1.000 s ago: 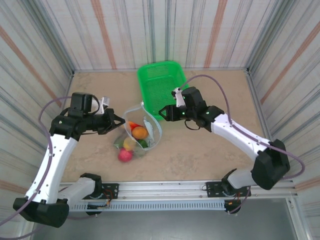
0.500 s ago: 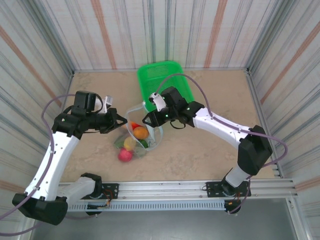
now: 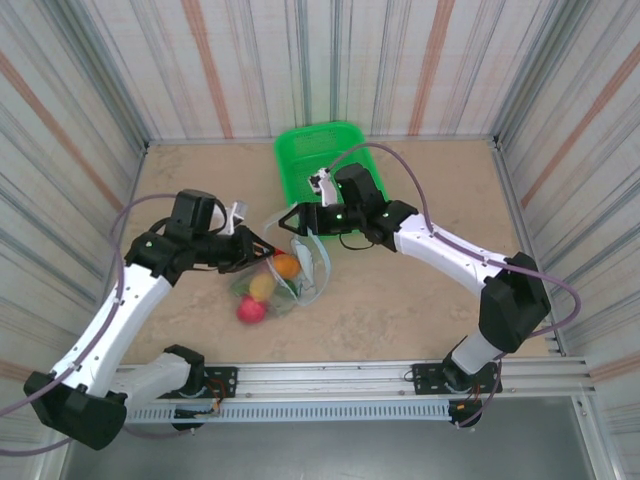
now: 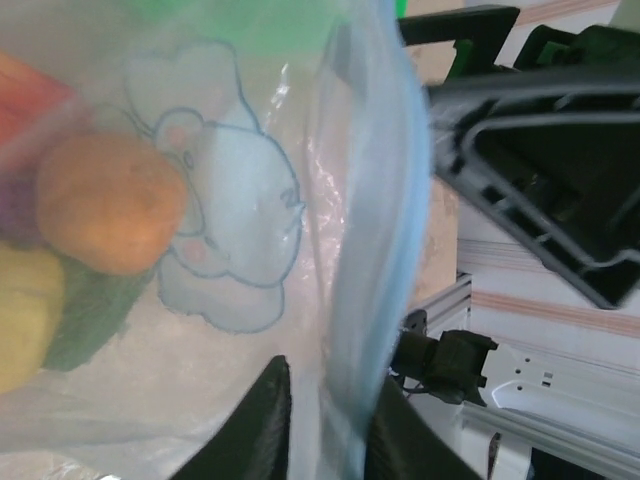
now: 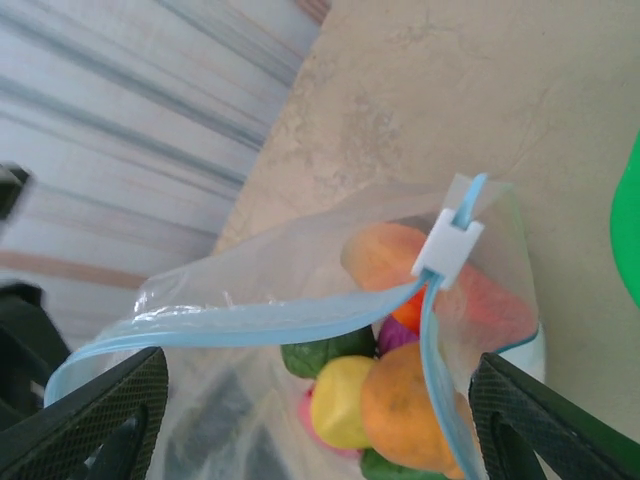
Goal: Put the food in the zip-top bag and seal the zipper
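Working over a beige table point(image 3: 430, 290). Just behind the right gripper point(image 3: 296, 218), a green mesh basket point(image 3: 325, 160). Between the two grippers and under their tips, the zip-top bag point(image 3: 305, 265), mouth up and gaping.

Left gripper point(image 3: 265, 246) narrowed onto the bag's rim; from its wrist, the zipper point(image 4: 385, 230) seen running between both fingers point(image 4: 262, 420), not pinched. Right gripper spread wide, gripping nothing, straddling the bag's mouth from above.

Inside the bag, below the right fingers, most of the food: an orange fruit point(image 5: 410, 400), a yellow one point(image 5: 340, 400), a dark green piece point(image 5: 322, 354), something red-orange point(image 5: 480, 300), a bit of magenta point(image 5: 398, 334). Nearer the arm bases than the left gripper, a pink-red ball point(image 3: 250, 311), low in the bag or just outside it; cannot tell which.

Ahead of the right gripper, a small white slider point(image 5: 447, 245), the two strips parting wide from it.

Judged so: loading done or nearly done, sealing not begun. Left to do: checking that pink-red ball, then running the slider along the whole rim.
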Tool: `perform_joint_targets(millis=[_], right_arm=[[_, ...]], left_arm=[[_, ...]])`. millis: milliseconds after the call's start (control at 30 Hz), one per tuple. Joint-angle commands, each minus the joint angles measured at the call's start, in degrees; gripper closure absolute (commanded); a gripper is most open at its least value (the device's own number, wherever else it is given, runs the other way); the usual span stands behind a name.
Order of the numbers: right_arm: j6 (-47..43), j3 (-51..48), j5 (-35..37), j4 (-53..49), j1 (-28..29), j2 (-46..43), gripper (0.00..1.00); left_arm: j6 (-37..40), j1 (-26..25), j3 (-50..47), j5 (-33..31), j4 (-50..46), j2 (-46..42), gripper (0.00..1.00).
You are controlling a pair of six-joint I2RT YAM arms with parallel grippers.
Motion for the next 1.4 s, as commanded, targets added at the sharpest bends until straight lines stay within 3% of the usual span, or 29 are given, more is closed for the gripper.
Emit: perform_joint_targets(millis=[0, 133, 333, 567, 633, 733, 900, 1200, 1367], right_arm=[[7.6, -1.4, 0.1, 3.9, -0.2, 0.9, 0.17], [10.7, -1.3, 1.9, 3.6, 0.2, 1.6, 0.17], [15.4, -0.6, 4.5, 4.0, -0.4, 2.3, 0.17], [16.6, 0.6, 8.1, 0.2, -0.4, 2.5, 0.27], [16.6, 0.3, 8.1, 0.7, -0.3, 2.0, 0.23], [16.0, 0.0, 8.8, 0.6, -0.4, 1.2, 0.09], [16.7, 0.6, 9.5, -0.2, -1.1, 1.9, 0.09], [19.1, 4.1, 10.6, -2.9, -2.1, 5.9, 0.28], [17.4, 4.9, 10.4, -3.9, -1.6, 6.2, 0.48]], left_arm=[[-2.7, -1.2, -2.2, 2.5, 6.1, 0.7, 0.73], [-4.3, -3.3, -4.2, 3.2, 9.9, 1.0, 0.68], [-4.4, -8.9, -3.4, 1.0, 11.4, 2.9, 0.68], [-3.9, -12.6, -4.1, -4.0, 7.9, 3.3, 0.75], [-3.9, -12.6, -4.7, -4.7, 7.6, 2.5, 0.76], [-3.9, -12.6, -5.0, -4.8, 7.4, 1.5, 0.76], [-3.4, -13.9, -4.3, -3.4, 8.4, 1.3, 0.78], [-3.4, -18.6, -4.4, -4.9, 9.0, 2.6, 0.83], [-2.6, -18.8, -3.4, -7.4, 6.3, 0.5, 0.84]])
